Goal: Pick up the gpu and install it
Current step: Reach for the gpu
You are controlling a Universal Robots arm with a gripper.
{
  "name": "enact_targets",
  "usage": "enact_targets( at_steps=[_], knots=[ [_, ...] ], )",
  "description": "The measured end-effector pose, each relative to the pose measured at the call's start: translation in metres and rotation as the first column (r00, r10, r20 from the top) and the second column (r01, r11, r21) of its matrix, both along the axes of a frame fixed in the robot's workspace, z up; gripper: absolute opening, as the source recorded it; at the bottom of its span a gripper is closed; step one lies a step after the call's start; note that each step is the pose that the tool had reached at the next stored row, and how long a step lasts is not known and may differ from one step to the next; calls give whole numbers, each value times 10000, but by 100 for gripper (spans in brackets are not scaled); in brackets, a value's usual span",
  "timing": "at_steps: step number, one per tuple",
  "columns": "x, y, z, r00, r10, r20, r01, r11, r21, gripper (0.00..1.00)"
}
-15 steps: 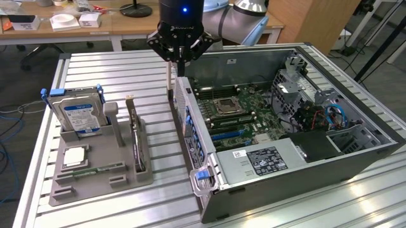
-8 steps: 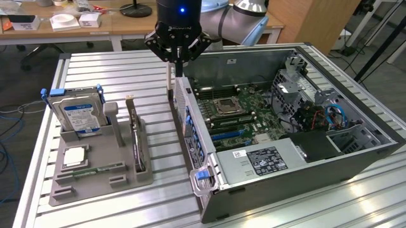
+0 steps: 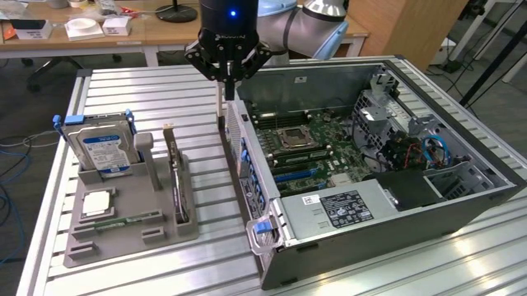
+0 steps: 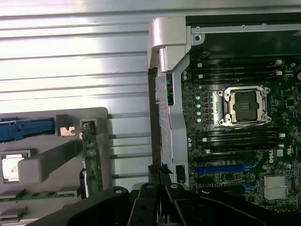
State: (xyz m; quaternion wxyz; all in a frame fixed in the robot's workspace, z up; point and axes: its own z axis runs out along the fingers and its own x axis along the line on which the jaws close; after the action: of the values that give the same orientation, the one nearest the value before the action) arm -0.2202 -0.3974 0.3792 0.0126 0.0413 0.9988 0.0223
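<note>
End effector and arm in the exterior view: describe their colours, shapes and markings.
The end effector is matte black, built of angular hinged links that taper downward. Above it sits a round black wrist housing with a small blue light glowing on its face. The arm behind is a thick, smooth silver-grey tube with a rounded joint.

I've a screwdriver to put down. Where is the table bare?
The table is bare beyond the gray holder, at its far edge, and in front of the computer case. The strip between holder and case is narrow, with the gripper above its far end.
</note>
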Motion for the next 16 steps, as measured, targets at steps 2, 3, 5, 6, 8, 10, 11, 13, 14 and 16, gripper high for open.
enact_targets(
  at_steps=[2,3,5,6,8,10,11,13,14,16],
  knots=[
    [-12,0,-1,10000,-1,0,1,10000,0,14],
    [-18,0,-1,10000,-1,0,1,10000,0,14],
    [-29,0,-2,10000,-1,0,1,10000,0,14],
    [-35,0,-3,10000,-2,0,2,10000,0,14],
    [-46,0,-4,10000,-1,0,1,10000,0,14],
    [-56,0,-4,10000,-1,0,1,10000,0,14],
    [-61,0,-5,10000,-2,0,2,10000,0,14],
    [-72,0,-6,10000,-2,0,2,10000,0,14],
    [-74,0,-5,10000,-2,0,2,10000,0,14],
    [-79,0,-6,10000,-1,0,1,10000,0,14]
  ],
)
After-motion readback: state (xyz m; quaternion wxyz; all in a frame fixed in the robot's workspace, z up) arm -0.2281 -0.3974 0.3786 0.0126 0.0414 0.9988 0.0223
